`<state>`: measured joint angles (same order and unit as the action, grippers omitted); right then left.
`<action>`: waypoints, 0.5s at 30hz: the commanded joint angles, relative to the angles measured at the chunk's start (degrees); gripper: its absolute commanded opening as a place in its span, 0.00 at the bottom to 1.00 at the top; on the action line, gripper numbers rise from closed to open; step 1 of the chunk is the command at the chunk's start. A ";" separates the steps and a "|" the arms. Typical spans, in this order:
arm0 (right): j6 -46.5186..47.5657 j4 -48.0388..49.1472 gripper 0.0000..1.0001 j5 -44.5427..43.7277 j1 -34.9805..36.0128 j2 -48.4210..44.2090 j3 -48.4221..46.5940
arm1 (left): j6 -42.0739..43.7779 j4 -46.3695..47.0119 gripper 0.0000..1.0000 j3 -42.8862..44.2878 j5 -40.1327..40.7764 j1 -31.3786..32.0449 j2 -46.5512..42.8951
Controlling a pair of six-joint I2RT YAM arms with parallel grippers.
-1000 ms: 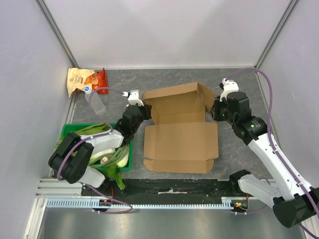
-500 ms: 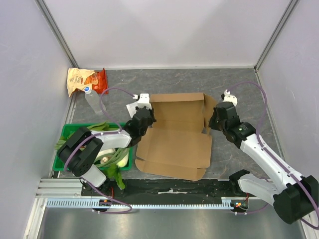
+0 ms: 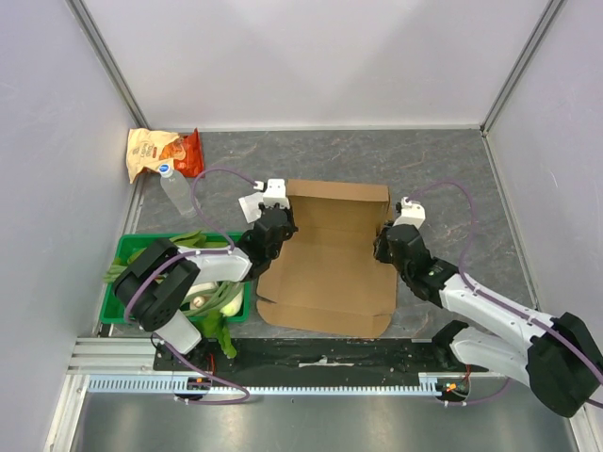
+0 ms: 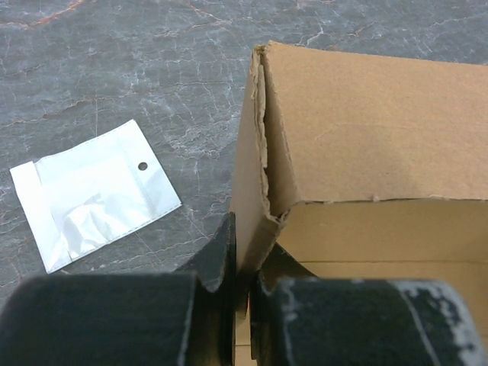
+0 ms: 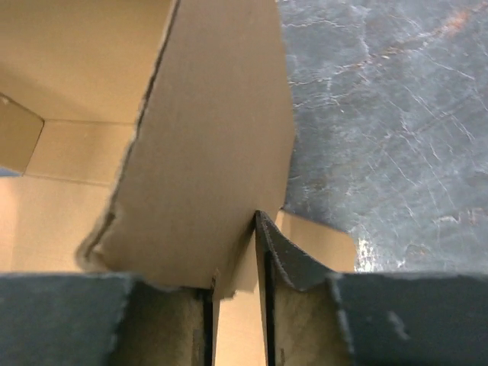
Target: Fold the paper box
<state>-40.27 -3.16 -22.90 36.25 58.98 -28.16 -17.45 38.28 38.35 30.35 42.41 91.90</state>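
The paper box point(image 3: 330, 273), plain brown cardboard, lies in the middle of the table with its back wall raised. My left gripper point(image 3: 283, 218) is at the box's back-left corner. In the left wrist view this gripper point(image 4: 244, 259) is shut on the upright left side wall of the box point(image 4: 366, 122). My right gripper point(image 3: 384, 237) is at the right side wall. In the right wrist view it point(image 5: 236, 263) straddles a standing wall of the box point(image 5: 213, 114); cardboard fills the gap and the right finger point(image 5: 293, 263) lies against it. The other finger is partly hidden behind a flap.
A small white plastic pouch point(image 4: 91, 194) lies on the table just left of the box corner. A green crate point(image 3: 127, 247) with vegetables stands at the left. An orange-and-tan snack bag point(image 3: 155, 153) and a clear bottle point(image 3: 177, 191) lie at the back left.
The box has slid toward the front left and its raised right flap has come inward. The right gripper moved forward and left with the wall. The left gripper stayed at the corner.
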 commanded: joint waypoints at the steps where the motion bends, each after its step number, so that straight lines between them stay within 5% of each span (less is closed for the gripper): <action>1: 4.05 9.83 0.38 5.57 1.19 1.92 1.71 | -1.97 7.33 0.02 -1.17 -2.22 1.27 0.74; 6: 10.20 7.91 0.71 10.84 1.28 -1.14 -0.13 | 0.31 11.55 0.02 -3.89 -2.93 1.18 1.62; 15: 11.89 -14.48 0.89 17.02 1.19 -18.62 -9.62 | 2.60 13.40 0.02 -4.60 -3.19 1.18 2.58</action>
<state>-29.63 -8.64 -8.51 37.34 48.12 -31.16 -16.78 48.14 34.26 27.79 43.22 93.32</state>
